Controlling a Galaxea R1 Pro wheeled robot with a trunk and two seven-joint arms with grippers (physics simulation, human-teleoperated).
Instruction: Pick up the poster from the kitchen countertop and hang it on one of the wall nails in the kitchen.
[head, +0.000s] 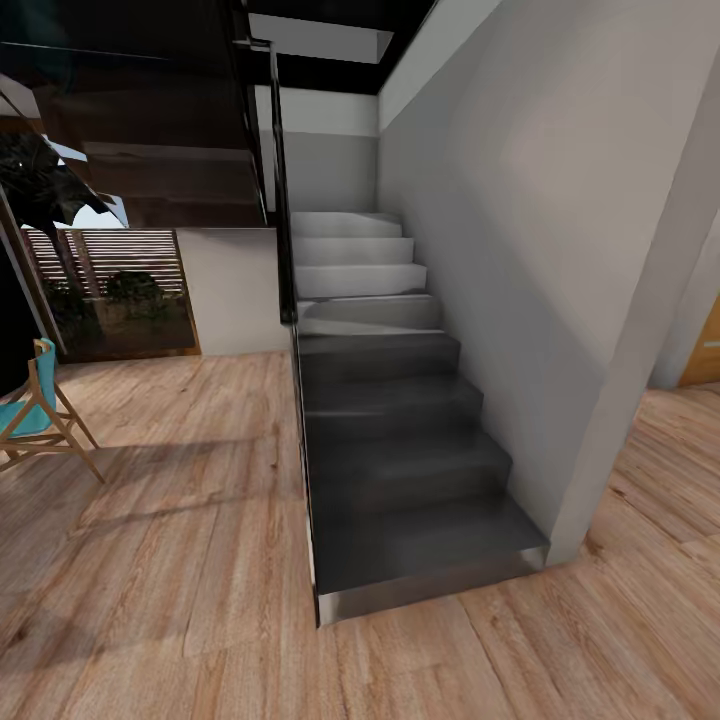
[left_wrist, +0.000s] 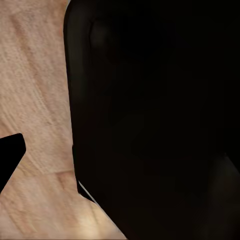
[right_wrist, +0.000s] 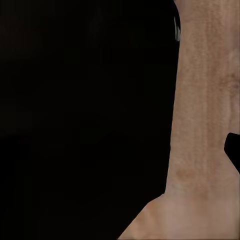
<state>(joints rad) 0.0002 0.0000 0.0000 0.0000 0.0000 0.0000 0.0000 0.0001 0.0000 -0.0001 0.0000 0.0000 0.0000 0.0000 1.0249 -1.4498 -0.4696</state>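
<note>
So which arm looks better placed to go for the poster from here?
Neither yet, left or right. The head view faces a dark staircase on a wooden floor, with a folding chair at the left. Both wrist views look down at floor past dark shapes, so driving comes first.

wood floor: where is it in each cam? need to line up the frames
Head view: the wood floor spans the lower picture, on both sides of the dark staircase.
Left wrist view: pale planks beside a large black shape.
Right wrist view: a plank strip beside a black mass.
Shared landmark: the floor's plank grain.
</note>
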